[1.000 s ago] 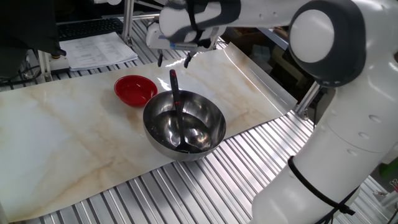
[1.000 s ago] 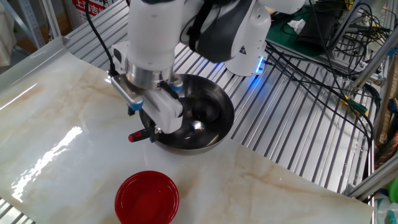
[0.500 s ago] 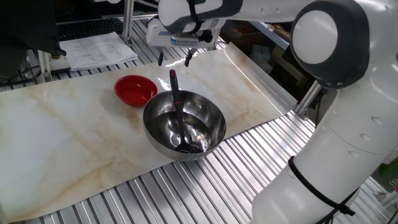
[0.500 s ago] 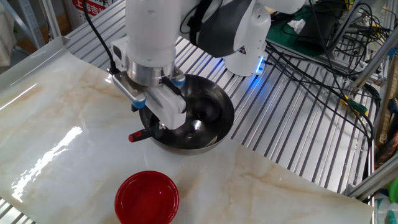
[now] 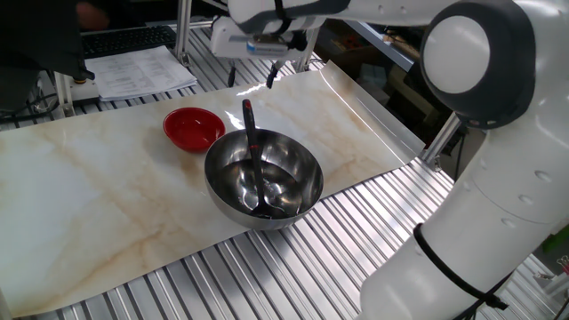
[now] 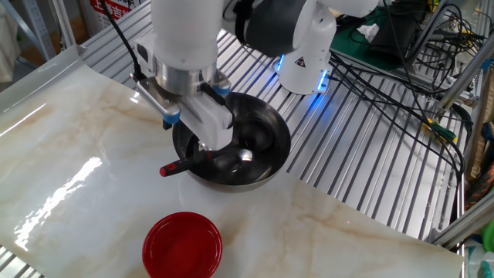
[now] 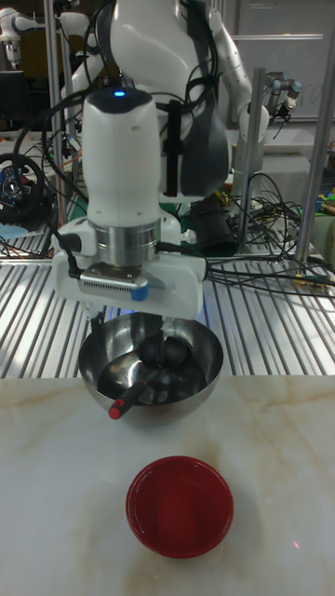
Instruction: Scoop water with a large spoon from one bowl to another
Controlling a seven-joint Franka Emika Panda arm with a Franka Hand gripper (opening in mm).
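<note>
The large steel bowl point(image 5: 263, 180) point(image 6: 266, 133) point(image 7: 205, 358) stands near the marble sheet's edge. The black ladle point(image 5: 250, 147) lies in it, scoop down in the bottom. Its handle leans over the rim, and the red-marked end point(image 6: 165, 171) point(image 7: 116, 410) sticks out. Water shows only as shine inside the steel bowl. The small red bowl point(image 5: 193, 128) point(image 6: 183, 245) point(image 7: 179, 506) sits beside the steel bowl, apart from it. My gripper point(image 5: 252, 79) point(image 7: 130, 324) hangs open and empty above the handle end, touching nothing.
The marble-patterned sheet point(image 5: 98, 196) covers a slatted metal table point(image 5: 267, 276); its far edge curls upward point(image 5: 356, 89). Papers point(image 5: 142, 71) lie at the back. Cables point(image 6: 401, 69) run over the slats beyond the steel bowl.
The open gripper has risen straight up, away from the ladle's handle. The ladle and both bowls have not moved.
</note>
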